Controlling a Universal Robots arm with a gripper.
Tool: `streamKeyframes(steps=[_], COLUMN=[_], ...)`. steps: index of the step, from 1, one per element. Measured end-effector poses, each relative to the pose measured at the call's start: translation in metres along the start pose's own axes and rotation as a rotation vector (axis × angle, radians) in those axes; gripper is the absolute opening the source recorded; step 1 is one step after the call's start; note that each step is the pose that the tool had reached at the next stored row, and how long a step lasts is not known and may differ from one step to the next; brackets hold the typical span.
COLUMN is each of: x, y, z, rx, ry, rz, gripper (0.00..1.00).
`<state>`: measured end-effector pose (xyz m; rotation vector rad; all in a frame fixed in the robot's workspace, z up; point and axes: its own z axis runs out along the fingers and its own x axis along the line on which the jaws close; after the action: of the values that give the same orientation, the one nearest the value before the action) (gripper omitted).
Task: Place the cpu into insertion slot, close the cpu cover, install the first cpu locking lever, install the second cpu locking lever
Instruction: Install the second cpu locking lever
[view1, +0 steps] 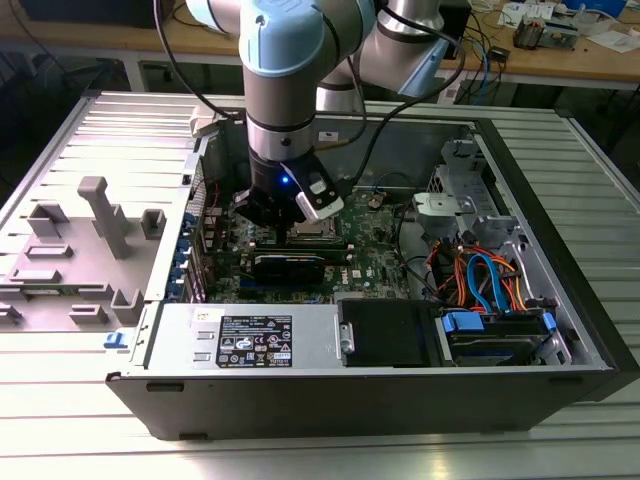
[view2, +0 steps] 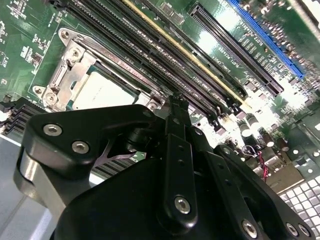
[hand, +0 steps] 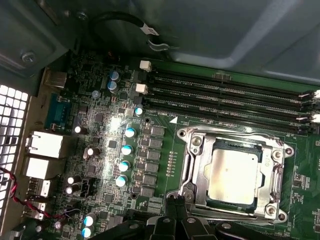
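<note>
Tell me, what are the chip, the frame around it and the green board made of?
The chip looks like dull silver-grey metal on top, with a soft matte sheen. The frame looks like bright bare metal, since it glints at its edges and screws. The board looks like hard green plastic-like sheet with a glossy coat; its exact material can't be told.

gripper (view1: 283, 222) apparently hovers low over motherboard (view1: 375, 262).
</note>
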<state>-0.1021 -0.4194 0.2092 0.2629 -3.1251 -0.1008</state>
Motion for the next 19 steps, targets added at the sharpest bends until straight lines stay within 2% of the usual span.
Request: streamKeyframes(steps=[3,19], x=[0.0004,0.0002], y=[0.0005,0.0045], z=[0.0031,0.0056], rx=[0.0006,-0.0044], ry=[0.0006,0.0003], rz=[-0.002,-0.016], gripper=[0.11,0.11])
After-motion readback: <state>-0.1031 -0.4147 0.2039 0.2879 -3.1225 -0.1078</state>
